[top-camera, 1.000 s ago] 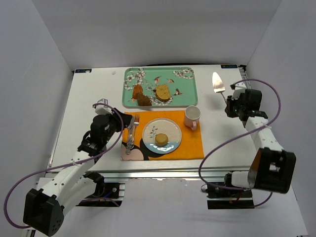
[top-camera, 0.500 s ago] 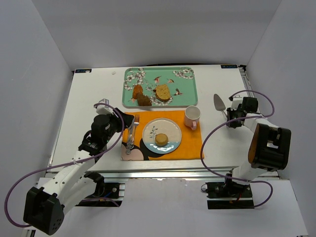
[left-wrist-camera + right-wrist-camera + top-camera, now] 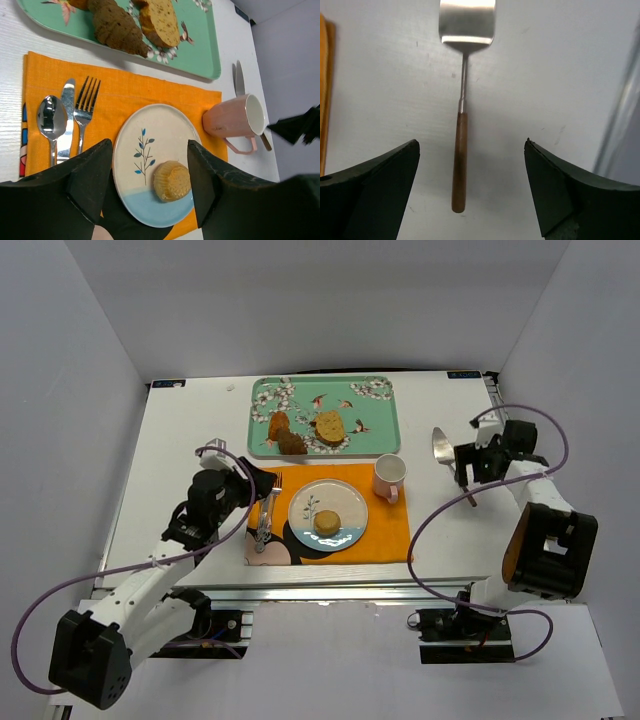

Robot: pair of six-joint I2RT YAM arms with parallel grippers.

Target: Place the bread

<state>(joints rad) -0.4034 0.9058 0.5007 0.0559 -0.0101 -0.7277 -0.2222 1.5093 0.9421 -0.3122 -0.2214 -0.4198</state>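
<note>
The bread (image 3: 327, 522), a small round tan bun, sits on the white and blue plate (image 3: 346, 500) on the orange placemat (image 3: 385, 532). My left gripper (image 3: 264, 481) hovers left of the plate, open and holding nothing. In the left wrist view the bread (image 3: 172, 181) shows on the plate (image 3: 155, 125) between the spread fingers of that gripper (image 3: 148, 145), well below them. My right gripper (image 3: 470, 462) is at the right side of the table, open, far from the bread.
A green tray (image 3: 383, 428) at the back holds a wedge slice (image 3: 329, 426) and dark chunks (image 3: 285, 437). A pink mug (image 3: 390, 476) stands right of the plate. Fork, knife and spoon (image 3: 264, 516) lie left of it. A wooden-handled spatula (image 3: 460, 160) lies under the right gripper (image 3: 471, 141).
The right gripper brought the spatula forward, set it on the table right of the mug and opened. The left gripper opened wider and edged toward the plate.
</note>
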